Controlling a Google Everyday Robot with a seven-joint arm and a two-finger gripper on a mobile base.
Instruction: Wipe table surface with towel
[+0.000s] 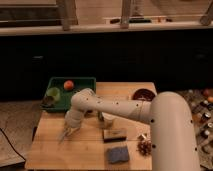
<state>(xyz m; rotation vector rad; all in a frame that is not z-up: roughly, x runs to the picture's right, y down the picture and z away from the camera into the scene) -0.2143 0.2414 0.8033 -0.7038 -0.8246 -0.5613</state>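
Note:
The wooden table (pixel 85 152) stands in the middle of the camera view. A flat blue-grey cloth-like square (pixel 118 154), likely the towel, lies near the table's front edge. My white arm reaches from the lower right across the table to the left. My gripper (pixel 65 133) points down at the left part of the tabletop, close to or touching the wood, well left of the blue-grey square. I see nothing clearly held in it.
A green tray (pixel 54 103) at the back left holds an orange fruit (pixel 68 85) and a green item (pixel 53 93). A dark bowl (pixel 143 94) sits back right. A pale cup (pixel 107 119), a brown block (pixel 114 134) and a small brown cluster (pixel 145 146) lie mid-table.

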